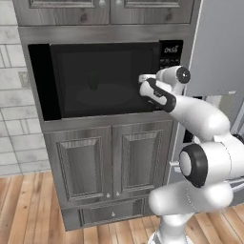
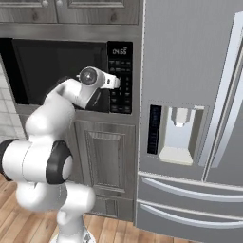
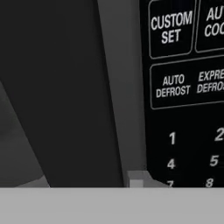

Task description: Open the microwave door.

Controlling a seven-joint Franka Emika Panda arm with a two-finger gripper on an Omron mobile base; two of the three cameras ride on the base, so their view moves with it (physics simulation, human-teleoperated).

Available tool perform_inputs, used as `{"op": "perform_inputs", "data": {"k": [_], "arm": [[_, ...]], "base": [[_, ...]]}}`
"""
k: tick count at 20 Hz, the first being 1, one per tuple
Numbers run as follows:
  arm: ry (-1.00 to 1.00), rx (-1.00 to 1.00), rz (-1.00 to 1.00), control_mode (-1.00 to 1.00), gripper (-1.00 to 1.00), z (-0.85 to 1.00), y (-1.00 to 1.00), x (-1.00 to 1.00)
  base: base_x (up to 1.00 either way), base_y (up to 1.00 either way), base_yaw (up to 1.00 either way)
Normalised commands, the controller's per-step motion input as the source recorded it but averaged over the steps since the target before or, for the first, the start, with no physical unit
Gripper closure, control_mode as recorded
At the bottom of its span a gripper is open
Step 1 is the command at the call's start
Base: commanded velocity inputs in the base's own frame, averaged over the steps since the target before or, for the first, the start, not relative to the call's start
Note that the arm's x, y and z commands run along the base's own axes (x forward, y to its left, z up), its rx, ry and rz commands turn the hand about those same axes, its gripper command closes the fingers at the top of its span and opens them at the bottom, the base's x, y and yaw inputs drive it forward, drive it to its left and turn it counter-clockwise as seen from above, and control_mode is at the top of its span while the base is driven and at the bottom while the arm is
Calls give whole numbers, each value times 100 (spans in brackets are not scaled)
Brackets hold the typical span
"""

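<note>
Gripper (image 1: pixel 141 78) up against the right edge of the microwave door (image 1: pixel 102 78), at about mid height of the panel. Jaws themselves hidden behind the white hand in both base views, their tips just showing at the bottom of the hand view, apart; cannot tell whether anything is caught between them.

Directly ahead of the jaws, very close in the hand view: a grey vertical strip (image 3: pixel 124 87) running between the dark door panel (image 3: pixel 57 87) on one side and the keypad strip (image 3: pixel 183 87) on the other. Could be the bar handle or the door edge; cannot tell which. Keypad legends readable just beside the jaws: CUSTOM SET, AUTO DEFROST, digits 1, 4, 7 below.

Around the jaws, the microwave (image 2: pixel 66 76): black box set into grey wood-grain cabinetry, door flush with the front and shut, tinted window dark. Keypad (image 2: pixel 121 78) just to the right of the hand, clock display at its top.

Below the jaws, two panelled cabinet doors (image 1: pixel 107 164) and a drawer (image 1: pixel 112 212) beneath them. Above, more cabinet doors (image 1: pixel 102 9).

Farther right of the jaws, the grey fridge (image 2: pixel 190 118) with its dispenser (image 2: pixel 178 133). Farther left, pale tiled wall (image 1: pixel 12 114); lowest of all, wooden floor (image 1: pixel 24 209).
</note>
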Motion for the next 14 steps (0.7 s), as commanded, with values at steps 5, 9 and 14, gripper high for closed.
{"op": "perform_inputs", "data": {"k": [5,9,14], "arm": [[-8,0,3,-100,100,29,0,-88],[-9,0,0,-100,100,62,25,-94],[-5,0,0,-100,100,87,43,-97]], "base": [[0,0,0],[0,0,0],[0,0,0]]}}
